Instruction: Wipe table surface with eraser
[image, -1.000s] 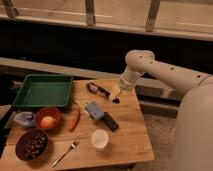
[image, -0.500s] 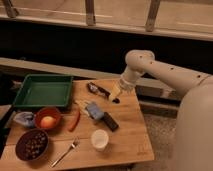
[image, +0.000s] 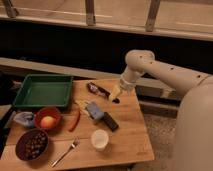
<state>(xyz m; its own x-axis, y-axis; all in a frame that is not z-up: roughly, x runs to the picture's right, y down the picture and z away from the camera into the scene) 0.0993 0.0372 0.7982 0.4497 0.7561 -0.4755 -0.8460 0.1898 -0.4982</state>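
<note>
We saw the gripper (image: 115, 95) well above the far edge of the table surface (image: 131, 137), beyond the eraser (image: 110, 121), and could not tell how open it was.

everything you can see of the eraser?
The eraser is a small, flat, black rectangular block. It lies flat and diagonal on the table surface, near the middle. Its upper-left end sits against the blue-grey block, though actual contact is unclear. The gripper is apart from it, near the far edge.
</note>
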